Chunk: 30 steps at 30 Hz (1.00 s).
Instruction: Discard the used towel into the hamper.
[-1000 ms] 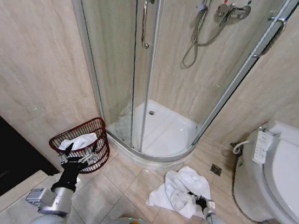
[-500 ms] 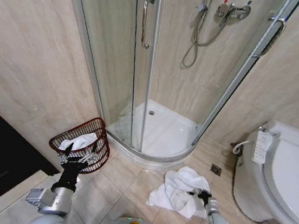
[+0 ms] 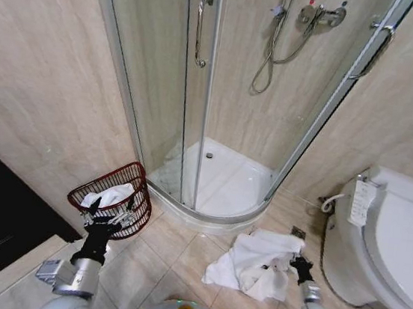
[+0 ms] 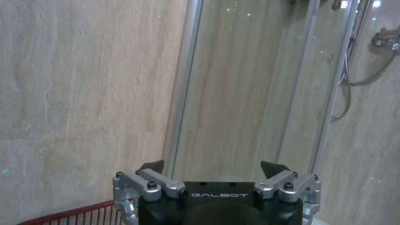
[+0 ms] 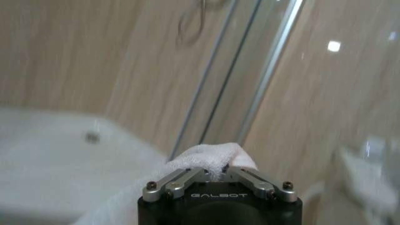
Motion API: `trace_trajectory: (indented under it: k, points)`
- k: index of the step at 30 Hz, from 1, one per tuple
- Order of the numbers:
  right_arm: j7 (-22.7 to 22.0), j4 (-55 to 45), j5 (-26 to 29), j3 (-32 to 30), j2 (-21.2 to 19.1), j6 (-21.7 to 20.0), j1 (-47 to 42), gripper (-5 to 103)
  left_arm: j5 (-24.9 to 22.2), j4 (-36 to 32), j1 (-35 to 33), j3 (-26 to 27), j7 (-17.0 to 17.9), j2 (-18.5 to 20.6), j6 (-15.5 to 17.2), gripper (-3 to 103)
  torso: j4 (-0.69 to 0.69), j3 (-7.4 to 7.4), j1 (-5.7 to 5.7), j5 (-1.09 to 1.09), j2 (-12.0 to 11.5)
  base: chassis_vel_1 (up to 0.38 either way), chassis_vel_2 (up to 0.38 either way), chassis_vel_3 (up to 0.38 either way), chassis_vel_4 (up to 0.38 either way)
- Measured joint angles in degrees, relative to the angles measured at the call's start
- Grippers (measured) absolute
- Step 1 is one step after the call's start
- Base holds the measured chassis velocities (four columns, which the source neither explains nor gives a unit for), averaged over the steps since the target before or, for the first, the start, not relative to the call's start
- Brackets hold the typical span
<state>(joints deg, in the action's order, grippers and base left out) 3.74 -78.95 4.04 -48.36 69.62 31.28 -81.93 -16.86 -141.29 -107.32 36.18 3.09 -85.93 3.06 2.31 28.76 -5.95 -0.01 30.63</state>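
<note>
Right hand [image 3: 299, 264] pinches the towel [image 3: 253, 262] on the floor by the toilet [image 3: 391, 245]; left hand [image 3: 108, 221], released, waits beside the hamper [image 3: 140, 176]; carrying remains.

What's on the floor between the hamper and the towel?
In the head view, bare beige floor tiles separate the hamper from the towel; the shower tray curves just behind.
</note>
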Motion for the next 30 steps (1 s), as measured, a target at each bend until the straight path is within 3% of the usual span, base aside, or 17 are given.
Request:
trace_trajectory:
  k: [5, 9, 15, 20, 23, 27, 30]
  points:
    - [2.3, -13.4, 5.7, -1.7, -0.8, -2.5, -3.7, 2, 0.0, 0.0, 0.0, 0.0, 0.0, 0.0, 0.0, 100, 0.01, 0.01, -0.01, 0.01, 0.0, 0.000, 0.000, 0.000, 0.000]
    - [5.3, -26.6, 15.5, -2.8, -2.5, -7.5, -6.4, 2, 0.0, 0.0, 0.0, 0.0, 0.0, 0.0, 0.0, 100, 0.00, 0.01, -0.01, 0.01, 0.0, 0.000, 0.000, 0.000, 0.000]
    - [5.8, -38.3, 23.7, -4.7, -5.4, -14.2, -7.0, 2, 0.0, 0.0, 0.0, 0.0, 0.0, 0.0, 0.0, 100, 0.01, 0.01, -0.01, 0.02, 0.0, 0.000, 0.000, 0.000, 0.000]
    - [4.0, -44.5, 31.6, -8.0, -10.4, -19.0, -6.1, 2, 0.0, 0.0, 0.0, 0.0, 0.0, 0.0, 0.0, 100, 0.00, 0.02, -0.01, 0.02, 0.0, 0.000, 0.000, 0.000, 0.000]
    - [-0.6, -49.8, 38.2, -9.4, -14.6, -23.0, -3.2, 2, 0.0, 0.0, 0.0, 0.0, 0.0, 0.0, 0.0, 100, 0.00, 0.02, -0.02, 0.02, 0.0, 0.000, 0.000, 0.000, 0.000]
    - [-4.4, -53.0, 41.9, -9.4, -18.1, -25.8, 1.5, 2, 0.0, 0.0, 0.0, 0.0, 0.0, 0.0, 0.0, 100, 0.01, 0.02, -0.02, 0.01, 0.0, 0.000, 0.000, 0.000, 0.000]
    - [-8.5, -55.3, 46.0, -9.1, -23.1, -28.7, 7.3, 2, 0.0, 0.0, 0.0, 0.0, 0.0, 0.0, 0.0, 100, 0.02, 0.02, -0.02, 0.00, 0.0, 0.000, 0.000, 0.000, 0.000]
